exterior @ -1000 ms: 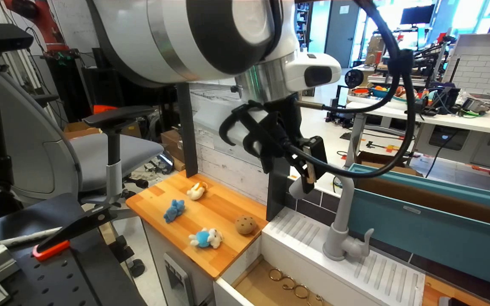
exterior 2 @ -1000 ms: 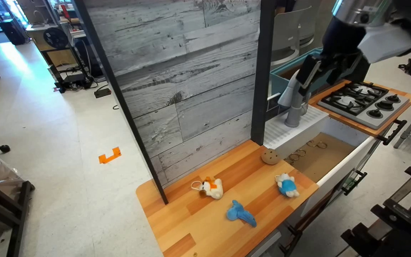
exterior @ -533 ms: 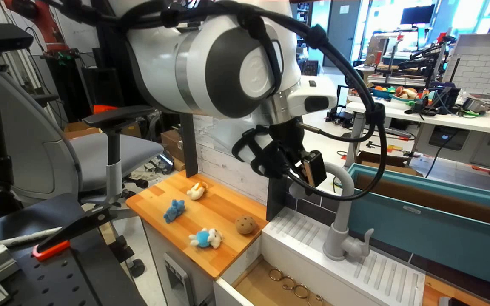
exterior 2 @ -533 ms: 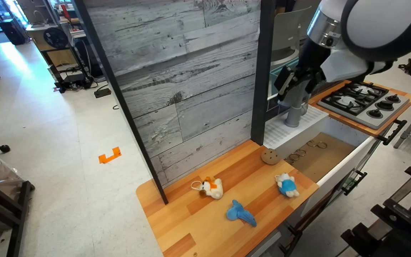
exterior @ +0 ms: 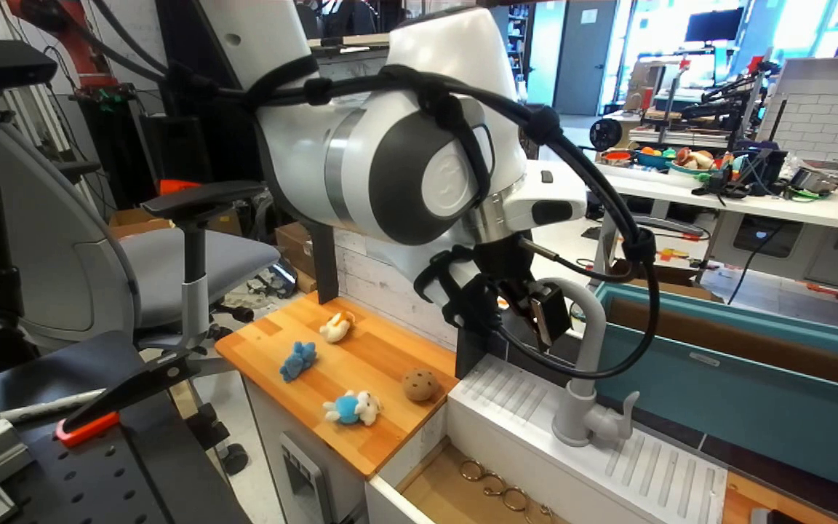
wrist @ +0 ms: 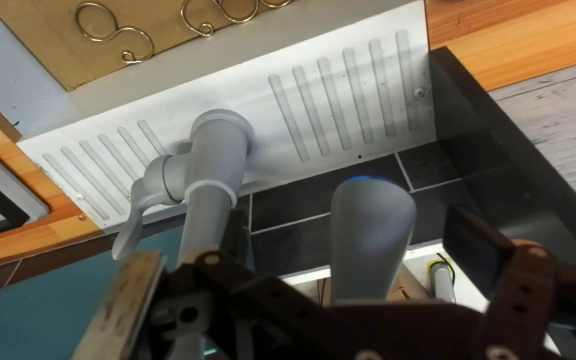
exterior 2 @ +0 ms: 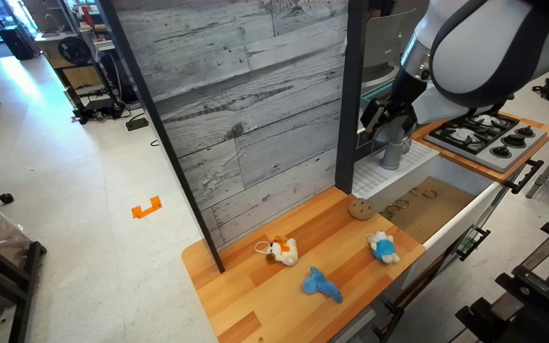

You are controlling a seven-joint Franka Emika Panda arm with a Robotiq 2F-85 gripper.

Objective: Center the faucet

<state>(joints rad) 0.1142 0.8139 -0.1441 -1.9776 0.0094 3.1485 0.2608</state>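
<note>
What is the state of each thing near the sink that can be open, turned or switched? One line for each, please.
Faucet: upright, spout turned sideways towards the plank panel, not centred.
Side lever: tip pointing upwards in an exterior view.
Pincer: open, spout showing between its jaws in the wrist view.
Basin: uncovered.
Teal bin: open on top.
Stove knobs: settings too small to tell.

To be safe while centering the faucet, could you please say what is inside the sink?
On the brown sink floor lie curled golden wires; in an exterior view, the front wall hides the strip directly behind it.
</note>
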